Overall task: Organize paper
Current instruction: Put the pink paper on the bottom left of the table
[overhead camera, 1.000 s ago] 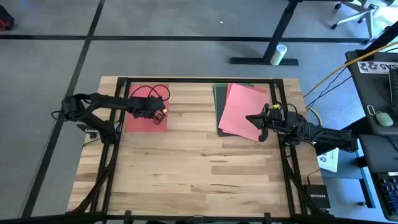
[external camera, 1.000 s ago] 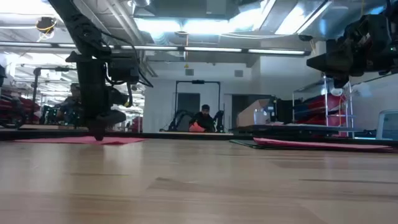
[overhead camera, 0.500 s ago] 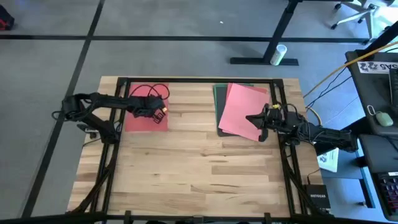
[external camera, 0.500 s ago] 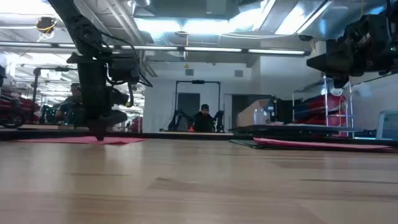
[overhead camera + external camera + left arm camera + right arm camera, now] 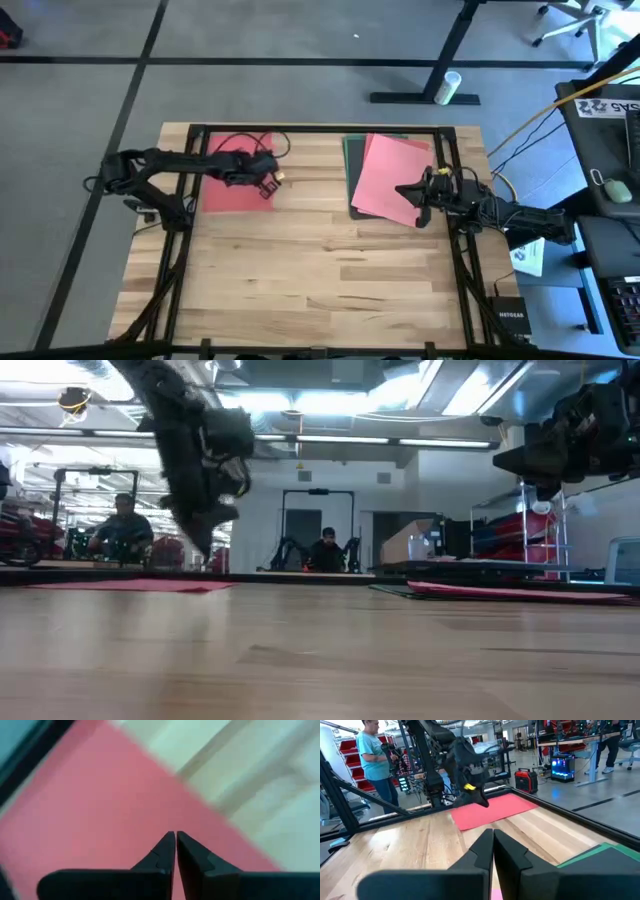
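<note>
Surface: light wooden plank table (image 5: 320, 265) with a black frame, on grey floor.
Red sheet: thin rectangular red paper (image 5: 228, 185) lying flat at the table's far left.
Stack: pink paper sheet (image 5: 388, 178) lying skewed on top of dark green and dark grey sheets (image 5: 349, 160) at the far right.
Left gripper (image 5: 270, 181): raised over the red sheet's right edge, fingers (image 5: 165, 851) pressed together, holding nothing.
Right gripper (image 5: 402, 189): hovering at the pink sheet's near right corner, fingers (image 5: 487, 851) closed, empty.
Background: a seated person (image 5: 327, 550) in the room beyond.
</note>
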`<state>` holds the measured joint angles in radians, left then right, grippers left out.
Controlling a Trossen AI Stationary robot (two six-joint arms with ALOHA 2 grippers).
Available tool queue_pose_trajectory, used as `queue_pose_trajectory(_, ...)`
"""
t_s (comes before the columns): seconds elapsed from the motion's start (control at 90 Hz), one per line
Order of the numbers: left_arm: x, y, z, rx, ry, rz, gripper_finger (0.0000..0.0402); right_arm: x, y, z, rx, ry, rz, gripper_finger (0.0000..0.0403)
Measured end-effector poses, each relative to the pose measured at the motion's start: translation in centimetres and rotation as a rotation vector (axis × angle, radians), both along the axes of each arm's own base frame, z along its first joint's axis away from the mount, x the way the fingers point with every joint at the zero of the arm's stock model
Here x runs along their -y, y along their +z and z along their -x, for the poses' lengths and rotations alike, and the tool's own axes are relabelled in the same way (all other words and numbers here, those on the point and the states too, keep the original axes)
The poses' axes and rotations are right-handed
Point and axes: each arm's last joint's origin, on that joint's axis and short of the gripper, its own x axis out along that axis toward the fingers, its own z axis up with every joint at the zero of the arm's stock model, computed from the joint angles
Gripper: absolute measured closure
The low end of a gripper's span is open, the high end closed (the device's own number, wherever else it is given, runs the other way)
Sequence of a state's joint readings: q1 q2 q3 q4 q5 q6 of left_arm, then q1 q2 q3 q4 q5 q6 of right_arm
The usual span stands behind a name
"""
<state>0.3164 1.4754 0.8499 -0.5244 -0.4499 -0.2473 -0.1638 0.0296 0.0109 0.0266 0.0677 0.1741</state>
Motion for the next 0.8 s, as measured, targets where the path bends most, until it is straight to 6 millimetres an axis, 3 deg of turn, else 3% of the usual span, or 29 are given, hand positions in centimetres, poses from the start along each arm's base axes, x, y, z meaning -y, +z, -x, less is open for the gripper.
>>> queue_pose_trajectory(0.222,3.4,3.3,-4.3,0.21,-0.434,-0.053,0.0397,0.0,1.5,0.1,0.111,-0.034,0.189,0.0402)
queue_pose_trajectory(0.389,5.8,4.3,-6.0,0.29,-0.717,-0.185,0.0366,0.0,2.0,0.2,0.148,-0.053,0.258,0.0402)
queue_pose_trajectory(0.578,6.5,3.4,-7.3,0.275,-0.817,-0.256,0.0317,0.1,1.9,0.2,0.14,-0.061,0.256,0.0402)
queue_pose_trajectory(0.8,6.6,0.9,-9.6,0.252,-0.915,-0.36,0.027,0.2,1.7,0.2,0.112,-0.096,0.249,0.0402)
